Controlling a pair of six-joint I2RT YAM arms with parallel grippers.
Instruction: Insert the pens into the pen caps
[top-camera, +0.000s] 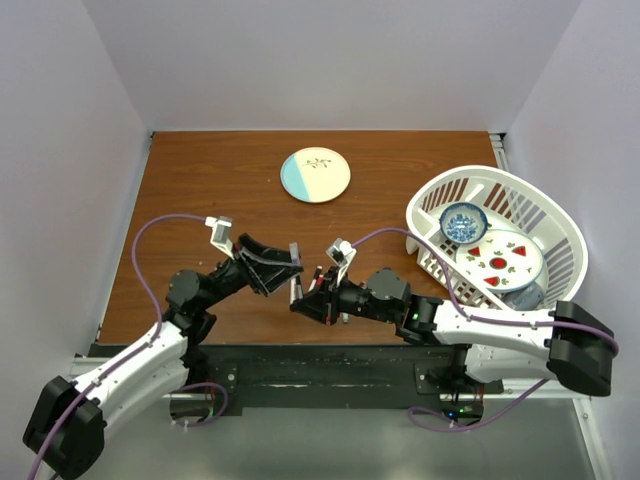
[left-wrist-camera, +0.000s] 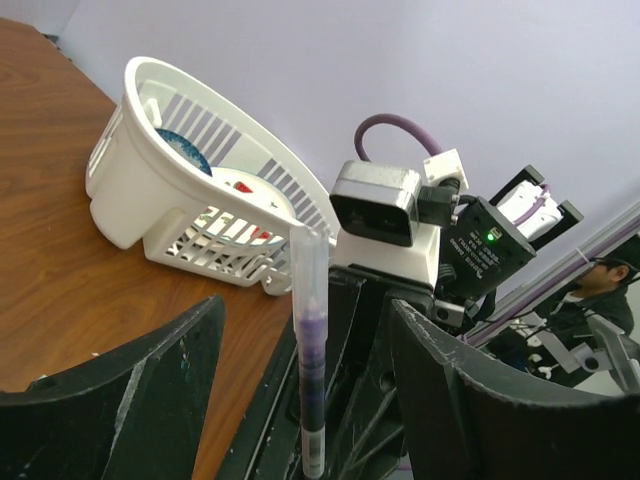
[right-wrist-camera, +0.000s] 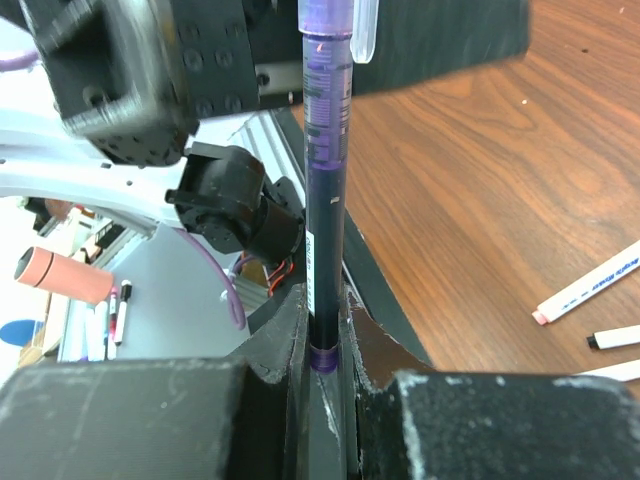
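A dark purple pen (right-wrist-camera: 325, 200) stands upright with my right gripper (right-wrist-camera: 325, 322) shut on its lower end. Its top wears a pale translucent pen cap (left-wrist-camera: 308, 265) with a clip. My left gripper (left-wrist-camera: 308, 305) is open around that capped end, both black fingers (left-wrist-camera: 140, 395) standing well off the pen (left-wrist-camera: 312, 370). In the top view the two grippers meet near the table's front edge, left gripper (top-camera: 296, 270) facing right gripper (top-camera: 304, 303). Three loose white pens (right-wrist-camera: 590, 290) lie on the wood to the right of the held one.
A white slotted basket (top-camera: 560, 225) holding dishes stands at the right, seen also as the basket (left-wrist-camera: 125, 190) in the left wrist view. A white and pale blue plate (top-camera: 315, 174) lies at the back middle. The table's black front edge runs just in front of the grippers.
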